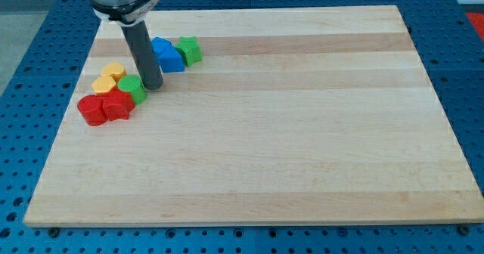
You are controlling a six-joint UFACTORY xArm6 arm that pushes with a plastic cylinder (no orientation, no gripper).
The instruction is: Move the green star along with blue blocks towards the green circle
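The green star (190, 50) lies near the board's top left, touching the right side of the blue blocks (166, 55), two of them pressed together. The green circle (132, 88) sits below and to the left of them, against the red blocks. My tip (153, 87) is on the board just right of the green circle and just below the blue blocks. The rod hides part of the left blue block.
Two yellow blocks (109, 78) lie left of the green circle. A red circle (92, 110) and a red star-like block (117, 105) lie below them. The wooden board (287, 133) rests on a blue perforated table.
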